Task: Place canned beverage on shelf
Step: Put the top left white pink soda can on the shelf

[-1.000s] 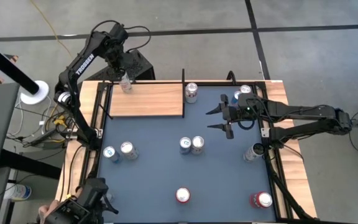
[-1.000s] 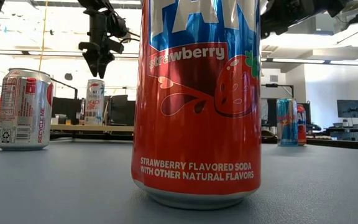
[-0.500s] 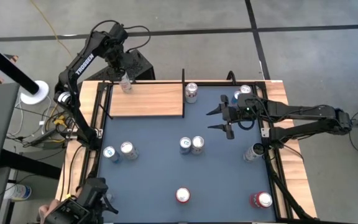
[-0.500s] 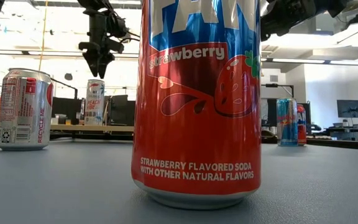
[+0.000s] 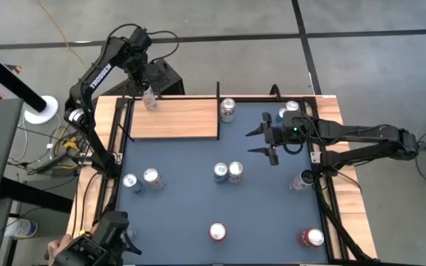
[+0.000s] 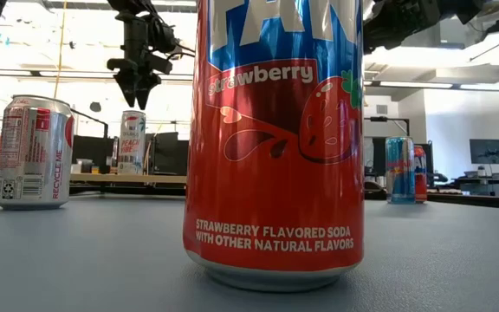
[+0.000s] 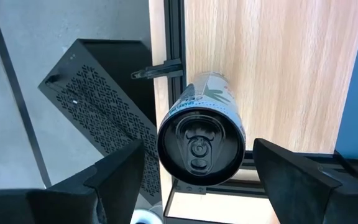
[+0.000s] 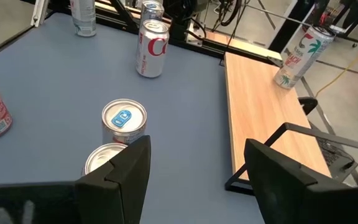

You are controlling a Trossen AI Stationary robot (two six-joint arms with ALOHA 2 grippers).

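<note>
The shelf (image 5: pixel 174 118) is a light wood board at the table's far left. A slim white can (image 5: pixel 149 98) with green and red print stands upright on its base at the board's far left corner; the can (image 8: pixel 300 56) also shows in the right wrist view. My left gripper (image 5: pixel 140 80) hangs open straight above it, pointing down. In the left wrist view its fingers (image 7: pixel 120 171) stand on either side of the can's top (image 7: pixel 201 142), clear of it. My right gripper (image 5: pixel 261 140) hovers open over the table's far right part, holding nothing.
Several other cans stand on the blue tabletop (image 5: pixel 272 214): one (image 5: pixel 228 109) just right of the shelf, a pair (image 5: pixel 228 172) at the middle, a pair (image 5: pixel 141 179) at the left, others along the near and right edges. A red strawberry can (image 6: pixel 275 139) fills the low view.
</note>
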